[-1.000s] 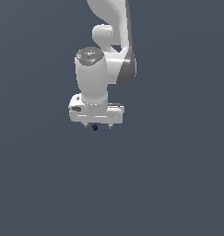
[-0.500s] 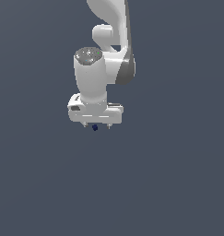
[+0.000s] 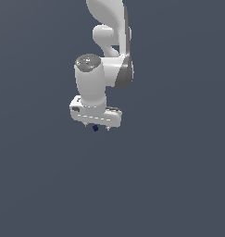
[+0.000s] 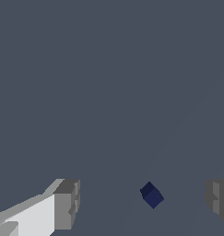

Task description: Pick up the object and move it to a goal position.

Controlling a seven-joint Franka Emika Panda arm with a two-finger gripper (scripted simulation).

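Fingers (image 4: 67, 205) stood spread wide apart, gripping nothing, with the object (image 4: 151, 195), a small dark navy cube, lying between them but nearer one finger than the other. In the exterior view the gripper (image 3: 96, 127) hung straight down over the plain grey surface (image 3: 178, 185), the object (image 3: 95, 128) a speck just under it. Risk, as I judged it: the nearer finger could nudge the off-centre, corner-turned cube and twist it out of a square grip.
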